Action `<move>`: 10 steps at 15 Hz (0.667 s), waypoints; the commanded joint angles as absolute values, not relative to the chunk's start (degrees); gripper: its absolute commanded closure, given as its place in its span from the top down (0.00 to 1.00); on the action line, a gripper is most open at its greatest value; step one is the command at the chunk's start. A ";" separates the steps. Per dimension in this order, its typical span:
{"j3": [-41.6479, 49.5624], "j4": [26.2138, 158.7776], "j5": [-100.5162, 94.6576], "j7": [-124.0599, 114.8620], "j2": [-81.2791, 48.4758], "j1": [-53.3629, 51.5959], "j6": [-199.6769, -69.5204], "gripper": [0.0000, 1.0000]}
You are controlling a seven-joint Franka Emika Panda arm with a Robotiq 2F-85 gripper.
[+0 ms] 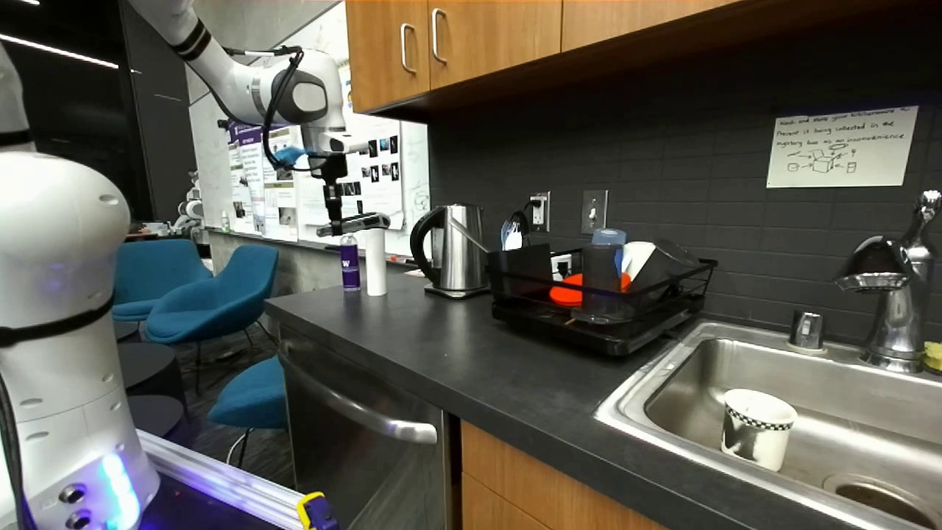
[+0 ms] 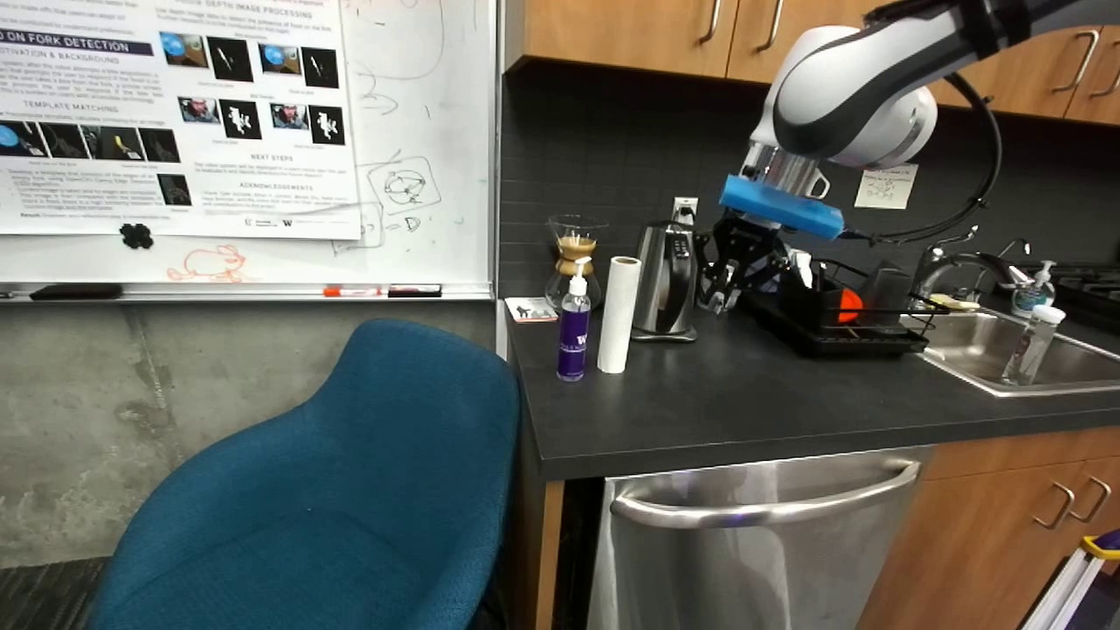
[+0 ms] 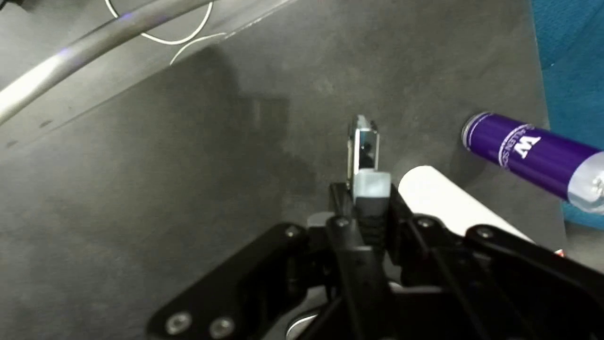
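Left of the gripper [image 1: 335, 223], blue chairs [image 1: 213, 309]: set lower than the gripper in an exterior view, well apart from it.
Whiteboard [image 1: 418, 162]: behind the gripper, hung with posters [image 1: 375, 158].
Gripper: pointing down above the dark counter [image 1: 412, 331], its fingers closed on a slim shiny item [image 1: 366, 221].
Slim shiny item: pinched at the fingertips, roughly level, most of it reaching to the right of the gripper in an exterior view; the wrist view shows a mirror-like face just beyond the fingertips. Exactly what it is cannot be made out.
Purple-labelled bottle [image 1: 350, 263]: upright on the counter, lower than the gripper; in the wrist view it is right of the gripper, past the white roll [image 1: 375, 265].
White roll: upright, near the gripper on its right in the wrist view.
Kettle [image 1: 462, 246]: right of the gripper in an exterior view, on its base, black handle toward the gripper.
Dish rack [image 1: 578, 337]: farther right of the gripper, loaded, a red piece [image 1: 567, 293] among darker dishes.
Sink [image 1: 625, 405]: farthest right of the gripper, a mug [image 1: 758, 430] with a checkered band inside, mouth up.
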State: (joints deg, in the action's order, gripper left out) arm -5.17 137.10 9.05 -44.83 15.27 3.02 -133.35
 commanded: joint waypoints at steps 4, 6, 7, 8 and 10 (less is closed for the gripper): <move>-1.39 133.70 8.09 -42.95 12.60 4.96 -133.00 0.05; -0.49 133.66 8.30 -42.31 12.38 5.14 -133.11 0.05; -0.15 133.69 8.45 -42.02 12.31 5.15 -133.21 0.05; 0.18 133.76 8.62 -41.71 12.30 5.19 -133.26 0.05; 0.66 133.90 8.53 -41.53 12.40 5.34 -133.38 0.05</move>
